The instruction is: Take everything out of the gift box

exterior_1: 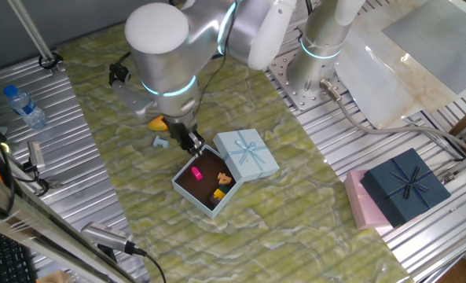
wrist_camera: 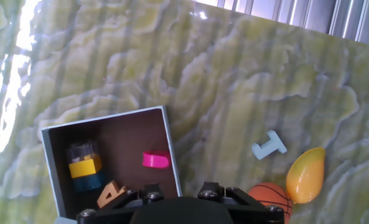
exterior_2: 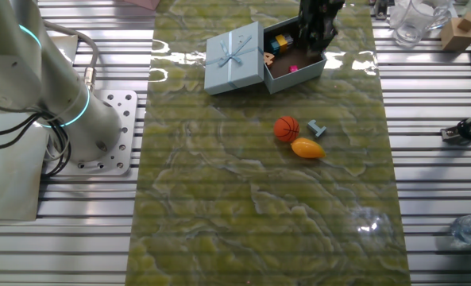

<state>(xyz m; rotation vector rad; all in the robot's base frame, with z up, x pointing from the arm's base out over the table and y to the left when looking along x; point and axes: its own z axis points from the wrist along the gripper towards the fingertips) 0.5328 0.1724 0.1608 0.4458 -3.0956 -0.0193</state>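
We look down from high on one side in one fixed view and from the opposite side in the other. Both share the gift box [exterior_1: 209, 182], which our close hand view shows at 8 o'clock.

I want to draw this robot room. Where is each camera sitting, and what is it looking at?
One fixed view: high up, looking down on the green mat, with the arm's white joint in front and the tool at the gift box.
The other fixed view: high on the opposite side; the gift box is far, the basketball and mango nearer, the robot base at left.
Hand view: on the hand, looking down into the gift box; only the dark tool mount shows.
All three share the box and mango.
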